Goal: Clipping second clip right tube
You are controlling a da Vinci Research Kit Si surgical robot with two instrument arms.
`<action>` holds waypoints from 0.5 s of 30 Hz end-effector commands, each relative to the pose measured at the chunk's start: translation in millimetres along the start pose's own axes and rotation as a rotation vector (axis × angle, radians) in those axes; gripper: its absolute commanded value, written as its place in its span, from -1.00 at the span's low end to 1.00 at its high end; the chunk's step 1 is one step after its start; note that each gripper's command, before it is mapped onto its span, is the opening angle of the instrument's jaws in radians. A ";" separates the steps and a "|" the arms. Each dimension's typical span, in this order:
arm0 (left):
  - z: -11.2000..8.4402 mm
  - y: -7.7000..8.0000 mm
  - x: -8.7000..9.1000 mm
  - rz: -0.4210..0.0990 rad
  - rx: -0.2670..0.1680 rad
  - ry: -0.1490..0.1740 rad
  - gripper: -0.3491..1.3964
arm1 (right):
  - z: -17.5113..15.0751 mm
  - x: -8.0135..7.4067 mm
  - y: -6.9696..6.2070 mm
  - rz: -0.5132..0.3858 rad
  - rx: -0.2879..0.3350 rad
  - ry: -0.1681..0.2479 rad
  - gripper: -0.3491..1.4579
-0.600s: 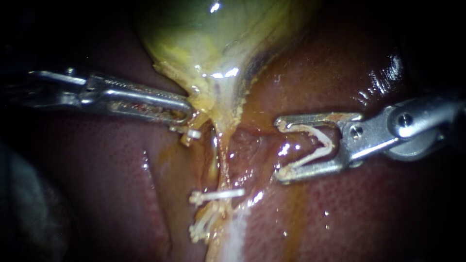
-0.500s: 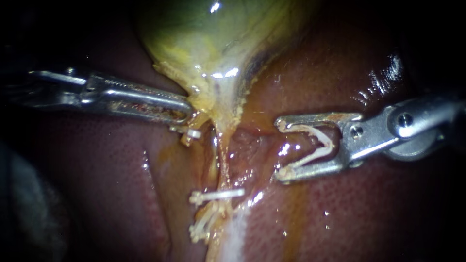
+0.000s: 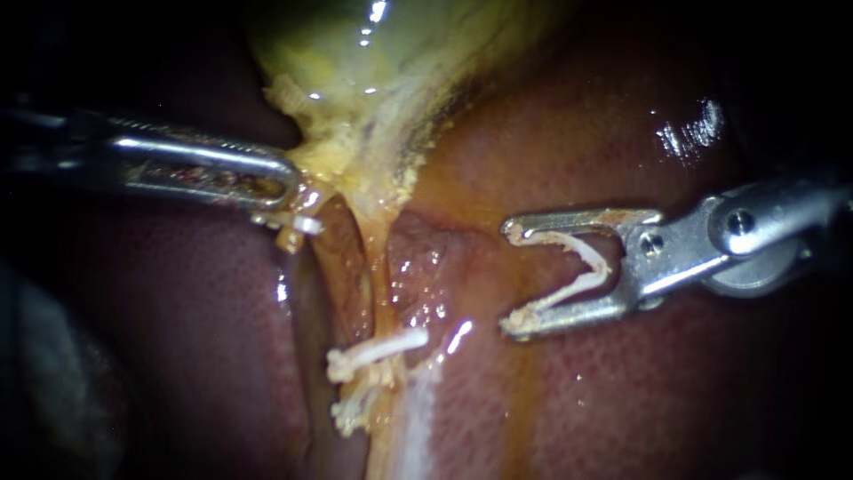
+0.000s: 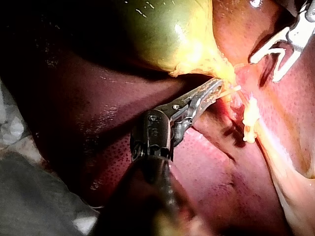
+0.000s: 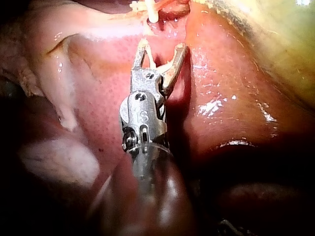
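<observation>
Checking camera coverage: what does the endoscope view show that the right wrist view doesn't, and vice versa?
Endoscope only: the slender steel left instrument, jaws shut on the yellow-green gallbladder. Right wrist only: the steel right instrument seen down to its dark shaft. Both: its jaws shut on an open white V-shaped clip, the gallbladder, red-brown liver.

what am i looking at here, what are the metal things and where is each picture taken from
Two thin robot instruments work on a pig's liver and gallbladder. One picture comes from an endoscope close to the tissue; the other two from cameras on each instrument's arm. The left instrument has its jaws shut on the gallbladder's lower end. The right instrument holds an open clip, white and V-shaped, in wide jaws, not yet around any tube. A shut clip sits across a tube.
</observation>
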 end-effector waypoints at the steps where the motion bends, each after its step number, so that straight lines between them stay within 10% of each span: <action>1: 0.1 -0.2 0.0 0.002 -0.004 0.000 -1.00 | 0.2 0.1 -0.1 0.000 0.005 0.001 -0.06; 15: 0.2 -0.4 -0.4 -0.007 -0.003 0.000 -1.00 | 4.9 0.9 0.1 0.180 0.041 0.038 -0.09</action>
